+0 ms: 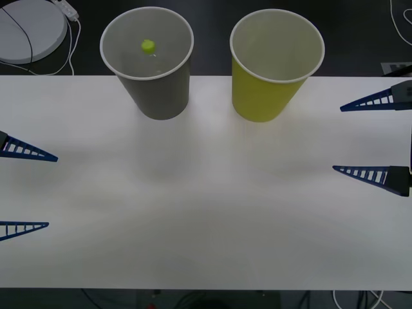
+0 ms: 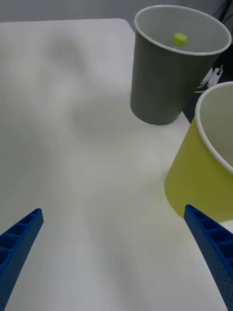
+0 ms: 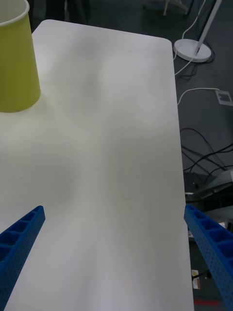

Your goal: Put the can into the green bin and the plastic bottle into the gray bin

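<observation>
The gray bin point(image 1: 158, 96) stands upright at the back left of the white table point(image 1: 206, 212). Inside it shows the lime-green cap of the plastic bottle point(image 1: 147, 46), which the right wrist view also catches point(image 2: 179, 38) within the gray bin point(image 2: 155, 82). To its right stands the green bin point(image 1: 261, 96), near the right gripper's view point(image 2: 194, 184) and far off in the left wrist view point(image 3: 17, 73). The can is out of view. My left gripper point(image 1: 51, 191) hangs open at the table's left edge. My right gripper point(image 1: 337, 139) is open at the right edge. Both hold nothing.
A white round lamp base point(image 1: 29, 29) with cables lies on the dark floor behind the table's back left corner. Another round base point(image 3: 193, 50) and cables sit on the floor beyond the table's edge in the left wrist view.
</observation>
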Available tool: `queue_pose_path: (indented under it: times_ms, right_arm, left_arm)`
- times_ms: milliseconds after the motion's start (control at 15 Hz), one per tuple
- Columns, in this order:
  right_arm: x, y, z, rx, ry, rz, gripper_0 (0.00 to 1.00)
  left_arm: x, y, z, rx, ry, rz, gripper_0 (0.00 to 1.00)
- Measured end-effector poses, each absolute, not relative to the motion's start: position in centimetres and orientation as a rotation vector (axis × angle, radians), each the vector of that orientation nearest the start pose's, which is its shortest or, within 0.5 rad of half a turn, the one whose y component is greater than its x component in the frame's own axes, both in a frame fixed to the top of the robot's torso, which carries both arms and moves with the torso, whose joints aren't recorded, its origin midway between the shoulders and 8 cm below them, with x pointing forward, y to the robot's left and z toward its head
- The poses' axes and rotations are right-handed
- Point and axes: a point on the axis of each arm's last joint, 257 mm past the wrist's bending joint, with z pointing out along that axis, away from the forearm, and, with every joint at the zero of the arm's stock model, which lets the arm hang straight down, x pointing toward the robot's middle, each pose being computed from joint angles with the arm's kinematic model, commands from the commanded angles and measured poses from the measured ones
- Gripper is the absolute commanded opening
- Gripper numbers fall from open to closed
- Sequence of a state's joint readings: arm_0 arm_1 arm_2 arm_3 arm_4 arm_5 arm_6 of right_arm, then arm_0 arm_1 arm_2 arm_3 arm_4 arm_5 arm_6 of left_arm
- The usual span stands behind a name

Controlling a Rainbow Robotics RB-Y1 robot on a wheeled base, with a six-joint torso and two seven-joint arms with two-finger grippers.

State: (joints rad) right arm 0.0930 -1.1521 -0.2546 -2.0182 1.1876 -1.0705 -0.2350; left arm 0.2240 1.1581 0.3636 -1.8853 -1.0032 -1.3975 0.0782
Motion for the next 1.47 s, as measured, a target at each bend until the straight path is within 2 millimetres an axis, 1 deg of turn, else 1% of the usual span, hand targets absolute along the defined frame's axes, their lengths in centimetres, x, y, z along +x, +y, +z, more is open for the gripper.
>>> queue_pose_path:
  times_ms: [133, 400, 667, 1467]
  right_arm:
    - [37.2, -24.3, -8.8, -1.478, 1.495, 0.299, 1.0]
    - [35.2, -24.6, -9.8, -1.509, 1.507, 0.356, 1.0]
    - [33.9, -24.9, -10.1, -1.513, 1.505, 0.389, 1.0]
    - [33.6, -24.5, -10.1, -1.503, 1.474, 0.403, 1.0]
  left_arm:
    - [30.4, 28.1, -11.2, 1.58, 1.527, -0.537, 1.0]
    - [30.4, 28.1, -11.2, 1.58, 1.527, -0.537, 1.0]
    - [30.4, 28.1, -11.2, 1.58, 1.527, -0.537, 1.0]
    - [30.4, 28.1, -11.2, 1.58, 1.527, -0.537, 1.0]
